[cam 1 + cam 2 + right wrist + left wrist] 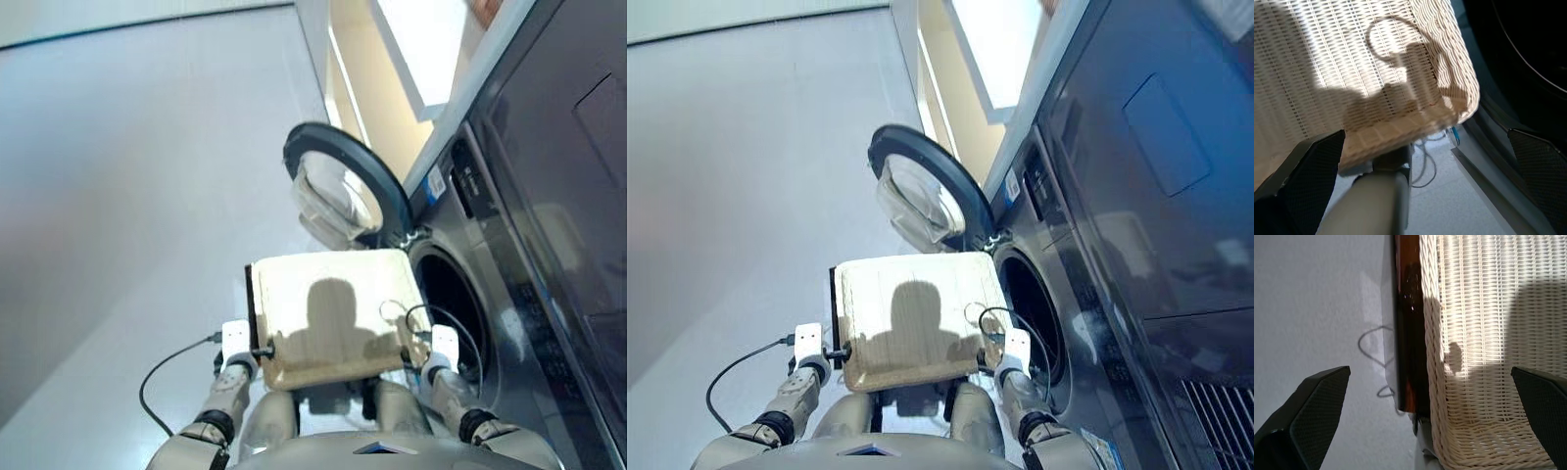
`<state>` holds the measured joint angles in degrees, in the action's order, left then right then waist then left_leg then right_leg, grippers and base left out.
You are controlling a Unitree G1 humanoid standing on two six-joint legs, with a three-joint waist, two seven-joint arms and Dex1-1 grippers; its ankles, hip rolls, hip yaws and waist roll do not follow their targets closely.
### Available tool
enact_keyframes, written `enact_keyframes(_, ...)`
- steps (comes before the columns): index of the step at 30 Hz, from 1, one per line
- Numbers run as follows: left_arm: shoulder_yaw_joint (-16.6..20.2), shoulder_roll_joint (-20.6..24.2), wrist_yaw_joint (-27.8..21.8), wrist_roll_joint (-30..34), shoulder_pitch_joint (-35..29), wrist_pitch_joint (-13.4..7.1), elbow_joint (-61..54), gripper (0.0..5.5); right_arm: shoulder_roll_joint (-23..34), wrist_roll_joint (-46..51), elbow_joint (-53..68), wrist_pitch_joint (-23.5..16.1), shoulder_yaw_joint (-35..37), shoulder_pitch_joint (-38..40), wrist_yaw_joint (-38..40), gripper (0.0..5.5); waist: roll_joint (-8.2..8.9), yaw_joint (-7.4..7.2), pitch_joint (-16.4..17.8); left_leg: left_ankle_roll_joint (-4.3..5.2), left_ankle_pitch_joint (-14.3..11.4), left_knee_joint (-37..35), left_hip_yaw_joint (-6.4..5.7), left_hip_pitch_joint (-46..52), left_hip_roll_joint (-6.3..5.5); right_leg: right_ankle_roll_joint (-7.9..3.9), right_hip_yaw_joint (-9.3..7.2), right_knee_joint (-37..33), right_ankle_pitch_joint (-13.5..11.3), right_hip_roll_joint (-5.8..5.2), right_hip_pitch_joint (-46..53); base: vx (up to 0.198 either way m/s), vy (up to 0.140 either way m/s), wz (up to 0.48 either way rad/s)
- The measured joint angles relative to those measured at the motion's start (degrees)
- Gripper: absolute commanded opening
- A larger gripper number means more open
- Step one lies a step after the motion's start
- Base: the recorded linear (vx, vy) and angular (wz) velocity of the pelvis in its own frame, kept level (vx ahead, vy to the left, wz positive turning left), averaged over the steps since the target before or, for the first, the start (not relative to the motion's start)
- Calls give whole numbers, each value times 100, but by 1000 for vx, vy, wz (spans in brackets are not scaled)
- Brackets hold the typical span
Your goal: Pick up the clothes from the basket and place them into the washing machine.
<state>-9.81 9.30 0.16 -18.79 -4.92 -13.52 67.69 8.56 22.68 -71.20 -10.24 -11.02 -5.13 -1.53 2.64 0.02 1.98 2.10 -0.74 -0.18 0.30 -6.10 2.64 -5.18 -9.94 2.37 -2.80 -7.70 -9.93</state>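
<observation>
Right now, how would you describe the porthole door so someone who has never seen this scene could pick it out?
Start at the washing machine, the large dark grey front-loader on the robot's right. Its round drum hole gapes black beside the empty cream basket. Just beyond the basket, the porthole door stands swung open: the only round thing with a dark rim around clear bulging glass.

Woven cream wicker basket (333,294), glossy dark grey washing machine (549,255), clear glass door (333,196), smooth matt floor (127,196).

One basket (333,294), one washing machine (509,294) with one open porthole door (338,191), two pincers: left (263,351), right (411,348), two loose cables (162,367)
</observation>
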Motion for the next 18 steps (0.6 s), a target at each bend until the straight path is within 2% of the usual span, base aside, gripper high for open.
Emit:
enact_keyframes(2,-5,27,-52,102,159,14,0,550,0,-132,-1,7,-12,149,-30,550,-4,0,-136,-5,17,-126,13,218,19,-38,-12,-226,-51,32,265,0,0,0)
enact_keyframes(6,-1,32,-90,242,397,15,2,550,4,-247,2,24,-12,374,-36,550,-26,-2,-395,6,49,-433,58,472,46,-41,-11,-467,-133,39,502,0,0,0)
enact_keyframes(12,-4,35,-72,482,419,13,-13,550,-2,-451,114,27,-90,404,15,550,-36,-4,-394,-3,103,-459,74,730,29,-14,-11,-709,-253,76,819,0,0,0)
enact_keyframes(18,-6,32,-47,493,429,7,-56,550,-2,-457,342,3,-216,407,33,550,-49,-10,-387,11,90,-501,115,858,50,-25,27,-724,-249,94,948,0,0,0)
